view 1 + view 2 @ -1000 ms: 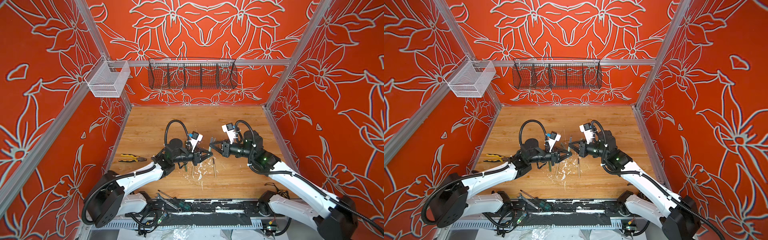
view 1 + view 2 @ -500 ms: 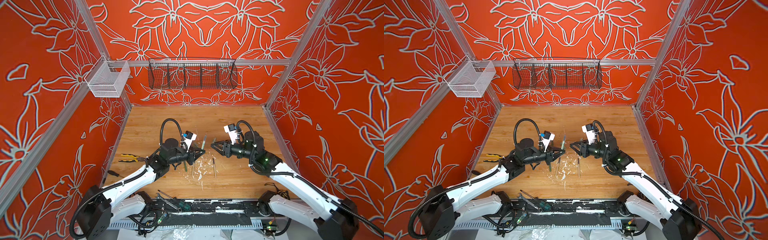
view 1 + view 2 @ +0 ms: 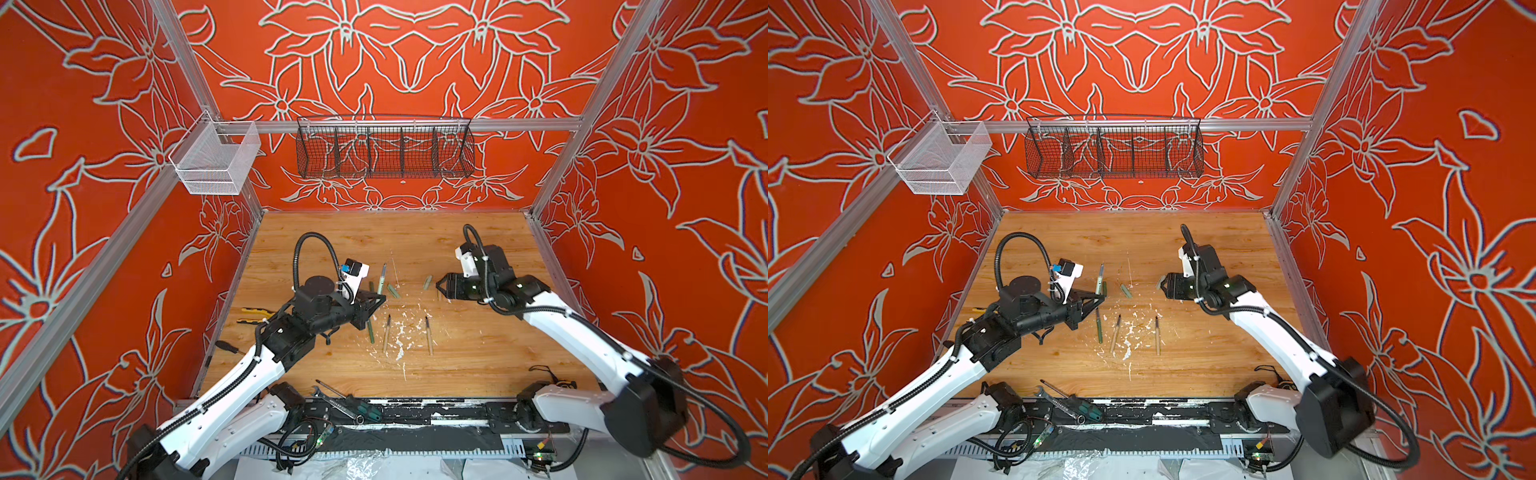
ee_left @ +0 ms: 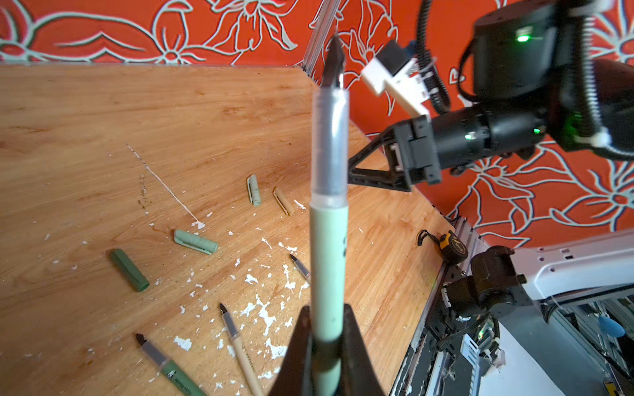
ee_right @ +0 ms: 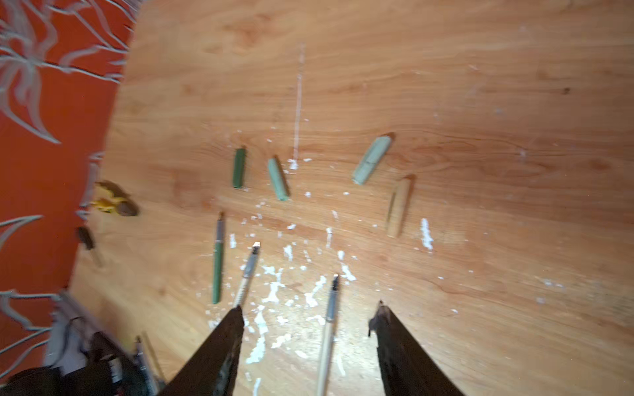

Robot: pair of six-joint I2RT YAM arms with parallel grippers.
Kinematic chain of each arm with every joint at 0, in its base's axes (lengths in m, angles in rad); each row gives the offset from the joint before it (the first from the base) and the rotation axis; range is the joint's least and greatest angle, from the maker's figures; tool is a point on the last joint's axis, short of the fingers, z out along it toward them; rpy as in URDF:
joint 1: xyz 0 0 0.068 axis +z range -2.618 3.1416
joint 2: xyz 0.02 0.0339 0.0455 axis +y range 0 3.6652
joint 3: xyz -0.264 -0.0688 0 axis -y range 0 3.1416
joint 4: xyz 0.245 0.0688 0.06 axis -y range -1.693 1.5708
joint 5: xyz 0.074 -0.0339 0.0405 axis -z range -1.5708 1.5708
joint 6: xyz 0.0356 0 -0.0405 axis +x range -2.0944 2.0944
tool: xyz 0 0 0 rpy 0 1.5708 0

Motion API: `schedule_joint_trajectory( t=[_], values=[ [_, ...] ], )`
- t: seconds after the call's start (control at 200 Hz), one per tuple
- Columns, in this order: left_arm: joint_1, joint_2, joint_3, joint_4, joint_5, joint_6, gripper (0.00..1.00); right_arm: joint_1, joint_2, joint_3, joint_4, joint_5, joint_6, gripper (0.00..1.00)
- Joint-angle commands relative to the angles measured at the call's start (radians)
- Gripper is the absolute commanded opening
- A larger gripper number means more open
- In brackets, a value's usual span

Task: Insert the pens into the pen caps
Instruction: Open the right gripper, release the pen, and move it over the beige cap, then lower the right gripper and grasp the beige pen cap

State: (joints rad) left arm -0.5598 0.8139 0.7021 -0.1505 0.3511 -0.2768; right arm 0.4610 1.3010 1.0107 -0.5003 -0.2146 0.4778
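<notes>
Left gripper (image 4: 326, 310) grips pale green pen (image 4: 328, 257); right gripper (image 5: 308, 307) jaws spread

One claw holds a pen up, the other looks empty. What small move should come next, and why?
Probably the right gripper, open and empty, should lower onto the pale green stubby pen cap lying loose near it and close on it. The left gripper grips a matching pale green stick pen, its dark tip bare.

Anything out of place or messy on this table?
White flecks are scattered over the wooden table around the loose pens, like chipped paint or dried residue, and a thin white streak runs beyond them. Nothing looks broken.
</notes>
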Motion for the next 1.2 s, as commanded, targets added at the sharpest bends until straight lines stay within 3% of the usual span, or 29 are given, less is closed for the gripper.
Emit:
schedule_joint_trajectory(
  t=[0.0,0.475,1.196],
  values=[
    [0.005,-0.056,-0.029,-0.051,-0.022,-0.001,0.00,-0.013,0.131,0.080,-0.152,0.112,-0.085,0.61],
    [0.005,-0.131,-0.092,-0.030,-0.034,-0.015,0.00,-0.089,0.546,0.325,-0.188,0.063,-0.206,0.45],
    [0.004,-0.073,-0.090,-0.017,-0.004,-0.013,0.00,-0.099,0.681,0.383,-0.168,0.006,-0.196,0.35]
  ],
)
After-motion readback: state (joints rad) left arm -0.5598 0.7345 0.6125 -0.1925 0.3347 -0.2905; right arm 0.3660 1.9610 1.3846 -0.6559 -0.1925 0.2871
